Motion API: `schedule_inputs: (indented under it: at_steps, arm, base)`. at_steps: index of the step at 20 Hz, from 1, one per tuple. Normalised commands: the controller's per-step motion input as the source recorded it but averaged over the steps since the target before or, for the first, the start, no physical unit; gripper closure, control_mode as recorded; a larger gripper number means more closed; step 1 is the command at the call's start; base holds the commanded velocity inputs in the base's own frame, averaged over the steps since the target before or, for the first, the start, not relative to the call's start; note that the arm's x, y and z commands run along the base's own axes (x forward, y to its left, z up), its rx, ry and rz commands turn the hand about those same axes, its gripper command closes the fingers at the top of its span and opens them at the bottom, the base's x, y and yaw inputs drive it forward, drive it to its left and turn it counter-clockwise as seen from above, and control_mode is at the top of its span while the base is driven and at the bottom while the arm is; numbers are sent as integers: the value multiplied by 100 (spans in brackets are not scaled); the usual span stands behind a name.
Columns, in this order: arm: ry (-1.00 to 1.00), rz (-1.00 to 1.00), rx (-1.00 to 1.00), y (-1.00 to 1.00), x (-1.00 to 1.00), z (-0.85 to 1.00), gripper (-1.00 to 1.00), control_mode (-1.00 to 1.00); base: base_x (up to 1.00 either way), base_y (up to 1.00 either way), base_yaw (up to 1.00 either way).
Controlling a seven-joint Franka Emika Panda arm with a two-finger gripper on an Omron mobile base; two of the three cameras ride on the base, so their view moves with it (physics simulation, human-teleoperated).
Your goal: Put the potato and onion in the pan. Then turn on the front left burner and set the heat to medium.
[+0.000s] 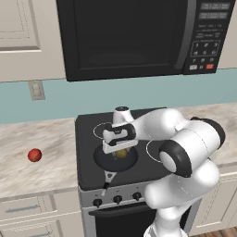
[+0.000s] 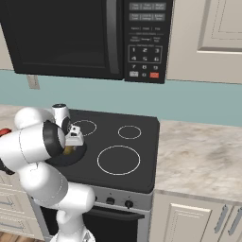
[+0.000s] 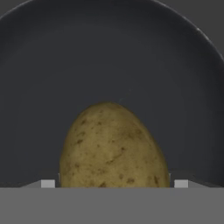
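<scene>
The cooktop (image 1: 88, 152) carries the pan (image 1: 102, 159) on its front left zone, and the arm's gripper (image 1: 121, 149) hangs directly over it. The potato (image 3: 113, 146) sits between jaws that stand close against it on both sides in the hand view, so it appears still held low over the pan, and contact with the pan floor cannot be confirmed. The first placement looks all but done; next calls for letting go, lifting clear and crossing to the onion (image 1: 34, 155), well to the left on the counter (image 1: 41, 171).
</scene>
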Motion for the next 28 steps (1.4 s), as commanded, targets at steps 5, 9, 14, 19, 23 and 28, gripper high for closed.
schedule_inputs:
  at_steps: [5,9,14,19,23,28]
  arm:
    - [0,0,0,1,-7,0,-100,-100]
    - [0,0,0,8,-2,24,-100,-100]
    - [0,0,0,27,0,33,-100,-100]
    - [0,2,0,87,0,22,-100,-100]
    - [0,6,0,100,0,8,-100,-100]
    - [-1,10,0,100,0,3,-100,-100]
  base:
    - [0,0,0]
    - [0,0,0]
    - [0,0,0]
    - [0,0,0]
    - [0,0,0]
    - [0,0,0]
